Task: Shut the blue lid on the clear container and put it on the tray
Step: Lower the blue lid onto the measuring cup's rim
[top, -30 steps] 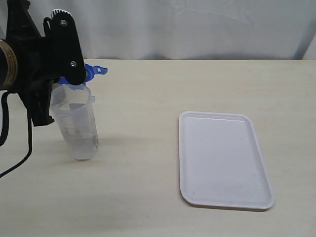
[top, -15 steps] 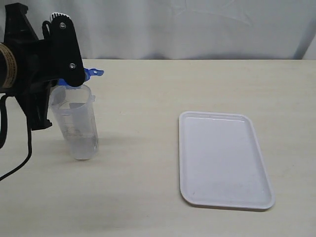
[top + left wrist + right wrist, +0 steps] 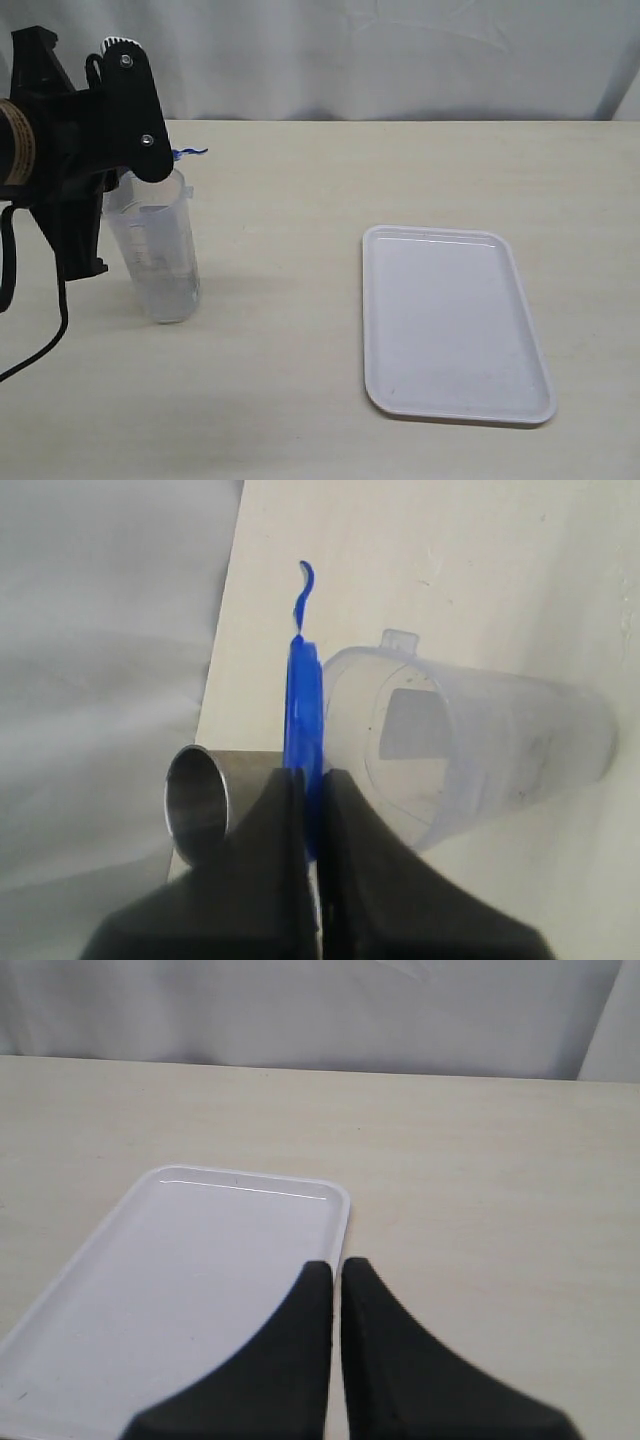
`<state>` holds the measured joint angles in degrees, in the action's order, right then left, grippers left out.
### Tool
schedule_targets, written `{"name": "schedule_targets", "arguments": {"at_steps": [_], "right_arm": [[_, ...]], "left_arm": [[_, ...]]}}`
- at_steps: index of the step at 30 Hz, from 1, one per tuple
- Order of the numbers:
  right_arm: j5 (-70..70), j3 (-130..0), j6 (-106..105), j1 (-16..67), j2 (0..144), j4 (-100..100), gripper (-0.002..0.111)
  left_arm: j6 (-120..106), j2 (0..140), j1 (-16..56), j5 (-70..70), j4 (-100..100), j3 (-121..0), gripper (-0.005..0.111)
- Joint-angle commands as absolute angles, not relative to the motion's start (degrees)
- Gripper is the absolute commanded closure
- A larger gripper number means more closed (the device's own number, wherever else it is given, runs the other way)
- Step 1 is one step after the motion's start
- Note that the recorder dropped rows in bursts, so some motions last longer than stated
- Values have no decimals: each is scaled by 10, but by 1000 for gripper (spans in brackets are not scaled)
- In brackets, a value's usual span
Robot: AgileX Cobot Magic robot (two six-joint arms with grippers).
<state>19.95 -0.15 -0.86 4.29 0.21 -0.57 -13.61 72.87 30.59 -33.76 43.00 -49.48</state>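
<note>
The clear container (image 3: 162,250) stands upright on the table at the left, its mouth open. My left gripper (image 3: 146,152) hovers at its rim, shut on the blue lid (image 3: 304,715). In the left wrist view the lid is edge-on between the fingers (image 3: 270,820), beside the mouth of the container (image 3: 480,745). In the exterior view only one blue lid flap (image 3: 190,153) pokes out past the black gripper body. The white tray (image 3: 455,320) lies flat at the right with nothing on it. My right gripper (image 3: 337,1266) is shut on nothing, short of the tray (image 3: 180,1270).
A steel cup (image 3: 198,805) stands close behind the container on the far side of the lid, near the table's back edge; the left arm hides it in the exterior view. A white curtain hangs behind the table. A black cable trails from the left arm at the lower left.
The left gripper has sunk a little over the container's rim. The lid has turned edge-on, so less blue shows. The right gripper and tray are as before.
</note>
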Motion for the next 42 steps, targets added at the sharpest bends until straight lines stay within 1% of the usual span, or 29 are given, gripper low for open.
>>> {"name": "schedule_targets", "arguments": {"at_steps": [1,7,21,29,42], "right_arm": [[198,0,-8,42,0,-7,104],[198,0,-8,42,0,-7,104],[198,0,-8,42,0,-7,104],[198,0,-8,42,0,-7,104],[198,0,-8,42,0,-7,104]], "left_arm": [[-153,727,307,-344,401,-494,107],[-169,727,307,-375,376,-494,107],[-242,727,307,-378,279,-494,107],[-242,727,307,-405,276,-494,107],[-243,727,307,-408,248,-494,107]]}}
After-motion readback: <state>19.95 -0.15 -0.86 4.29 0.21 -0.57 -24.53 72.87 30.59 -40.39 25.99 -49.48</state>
